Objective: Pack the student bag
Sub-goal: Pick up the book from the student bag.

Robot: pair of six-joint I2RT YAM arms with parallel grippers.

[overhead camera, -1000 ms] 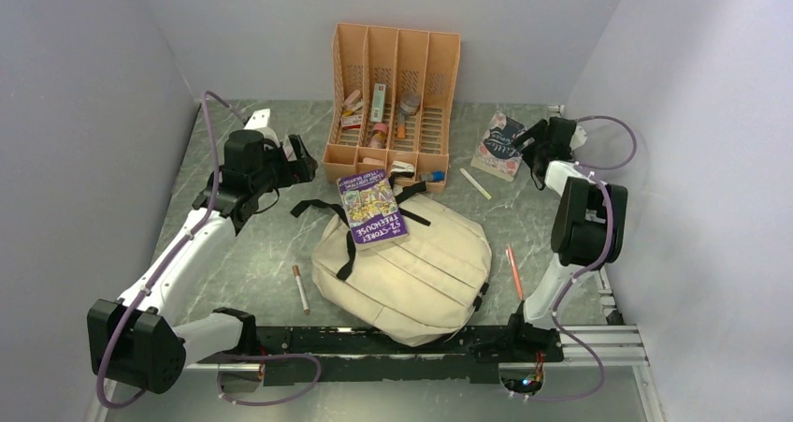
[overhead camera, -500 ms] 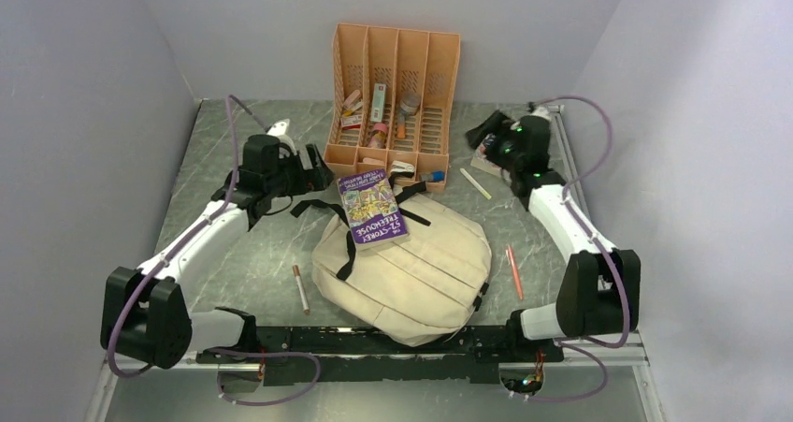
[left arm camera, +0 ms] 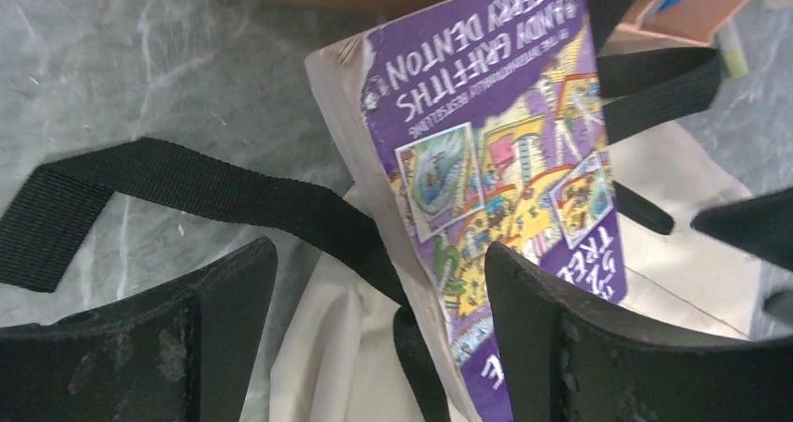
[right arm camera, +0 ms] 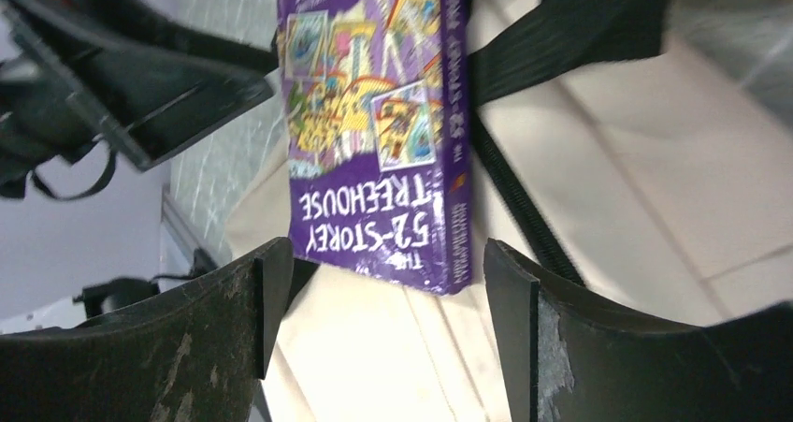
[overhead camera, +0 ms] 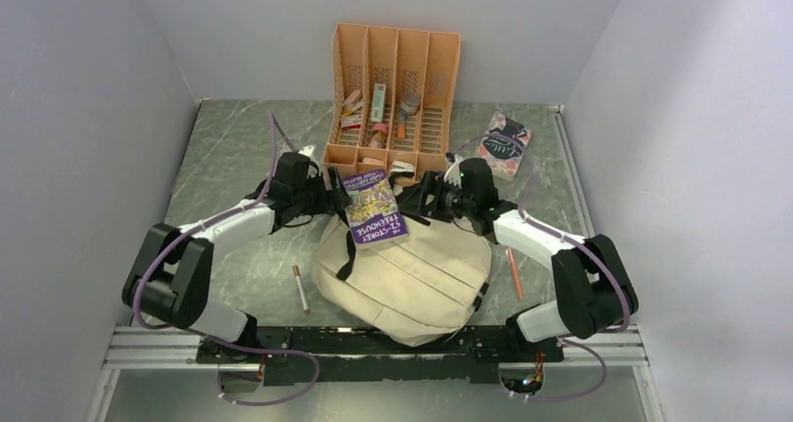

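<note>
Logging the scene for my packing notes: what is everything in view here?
student bag: one, cream with black straps, table centre.
purple book: one, purple, on the bag's far end.
desk organiser: one, orange, far centre.
small supplies: several, mixed colours, in the organiser's slots.
patterned book: one, multicoloured, far right.
pen: one, white-brown, left of bag.
orange pencil: one, orange, right of bag.
table: one, grey marbled, under everything.
left gripper: one, black, open, left of purple book.
right gripper: one, black, open, right of purple book.

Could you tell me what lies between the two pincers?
The purple book, resting on the student bag, lies between the left pincer and right pincer, in the top view.
</note>
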